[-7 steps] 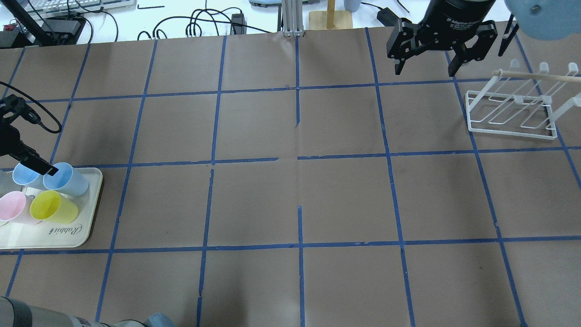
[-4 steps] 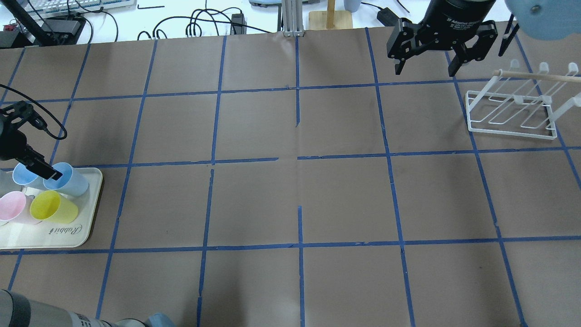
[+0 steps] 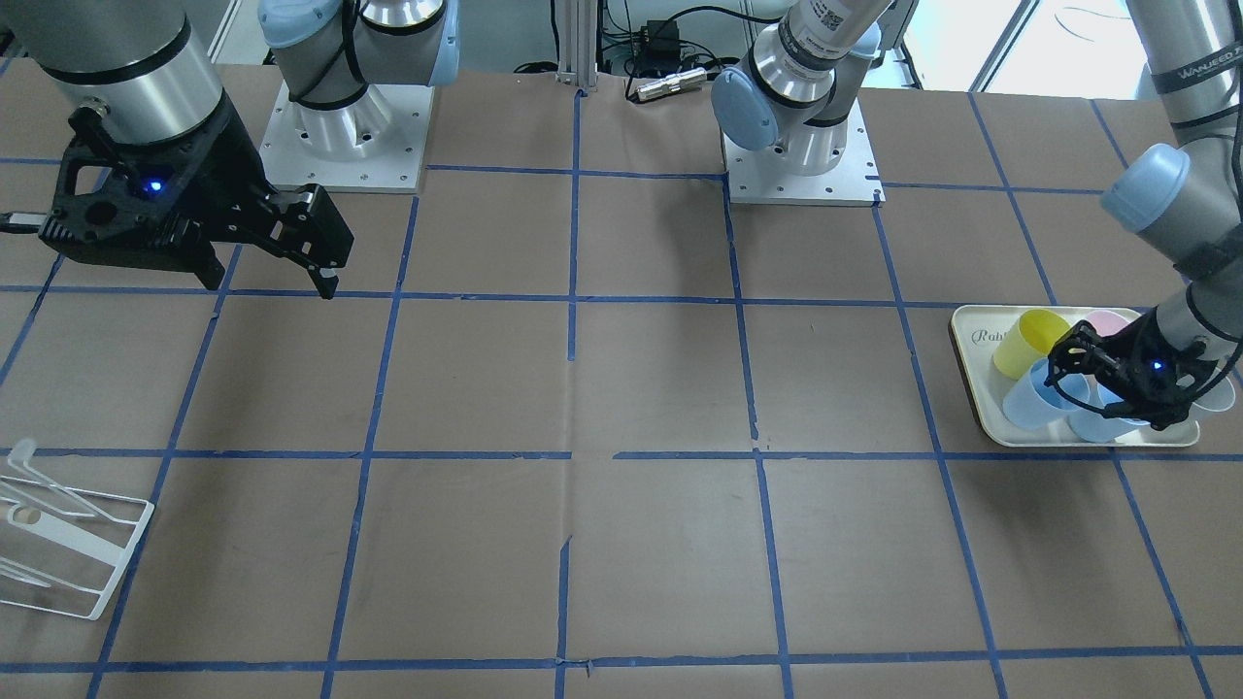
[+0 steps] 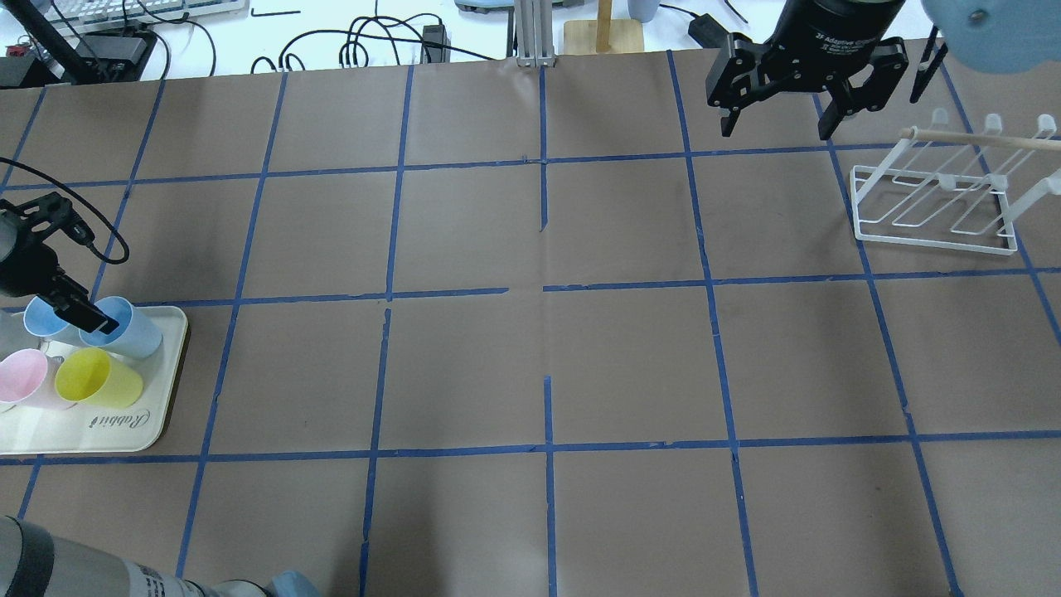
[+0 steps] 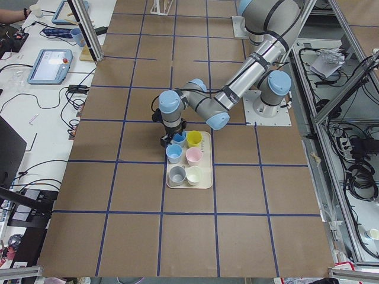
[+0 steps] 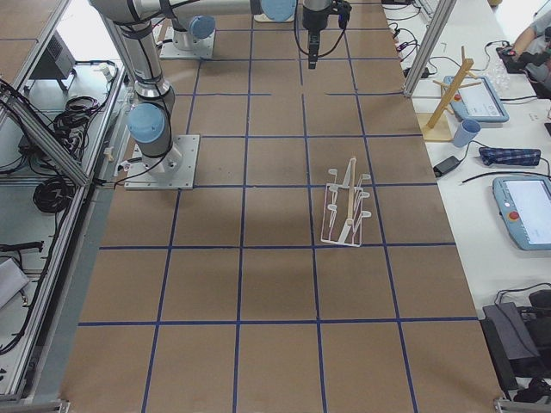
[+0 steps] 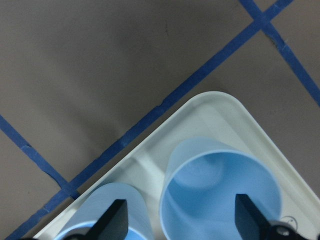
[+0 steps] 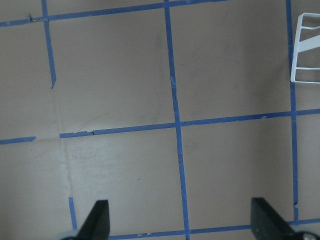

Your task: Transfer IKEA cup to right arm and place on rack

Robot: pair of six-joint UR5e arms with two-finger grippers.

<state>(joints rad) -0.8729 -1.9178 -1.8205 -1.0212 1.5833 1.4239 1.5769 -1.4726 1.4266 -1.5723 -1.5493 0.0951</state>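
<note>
Two pale light-blue IKEA cups stand on a cream tray (image 4: 124, 431) at the table's left end. My left gripper (image 4: 83, 315) is open and low over the one nearer the table's middle (image 4: 133, 332). In the left wrist view, one finger (image 7: 247, 217) is over that cup's (image 7: 200, 185) mouth and the other (image 7: 117, 220) is outside its wall, beside the second blue cup (image 7: 130, 200). My right gripper (image 4: 777, 133) is open and empty at the far right, beside the white wire rack (image 4: 932, 236). The rack (image 3: 78, 549) holds nothing.
A yellow cup (image 4: 95, 377), a pink cup (image 4: 21, 377) and a grey cup (image 5: 176, 175) share the tray. A wooden stand (image 4: 603, 33), cables and a keyboard lie beyond the table's far edge. Brown paper with a blue tape grid covers the table.
My left gripper has moved a little to the right and down, so one finger now sits in the blue cup's mouth. The right arm has not moved.
</note>
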